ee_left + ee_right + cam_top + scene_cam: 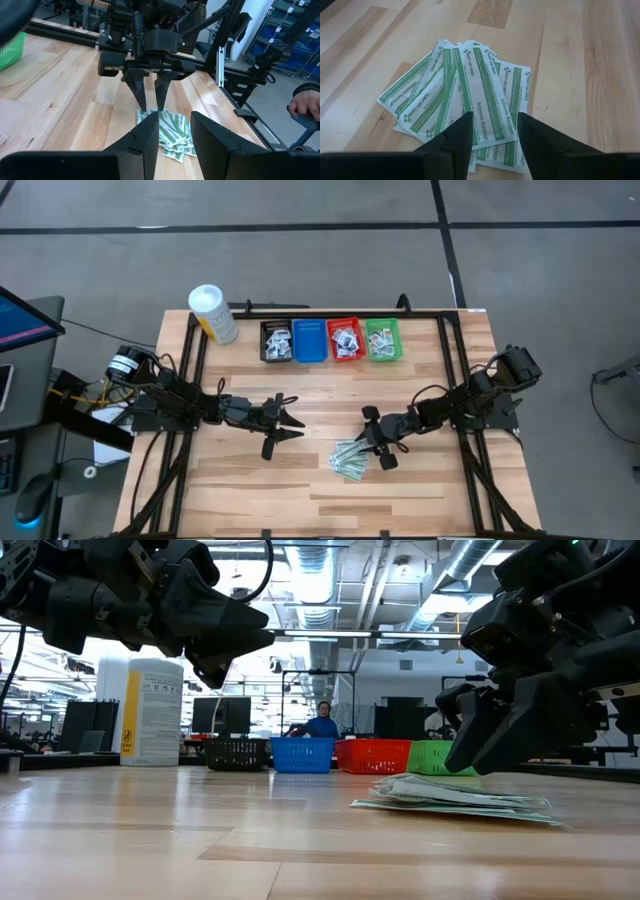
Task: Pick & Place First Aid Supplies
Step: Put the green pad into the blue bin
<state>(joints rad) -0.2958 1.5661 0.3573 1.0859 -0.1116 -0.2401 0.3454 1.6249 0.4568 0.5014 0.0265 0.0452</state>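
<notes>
Wooden bench (250,480) carries a fanned pile of green bandage strips (465,100) near-right. Right claw (492,132), spread, hovers over it; next, descend and pinch one. Left claw (290,425) waits, spread.

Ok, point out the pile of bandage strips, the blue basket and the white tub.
pile of bandage strips (470,95): right wrist view, middle of the top strip.
blue basket (309,340): high view, its floor.
white tub (151,712): low view, its labelled side.
</notes>
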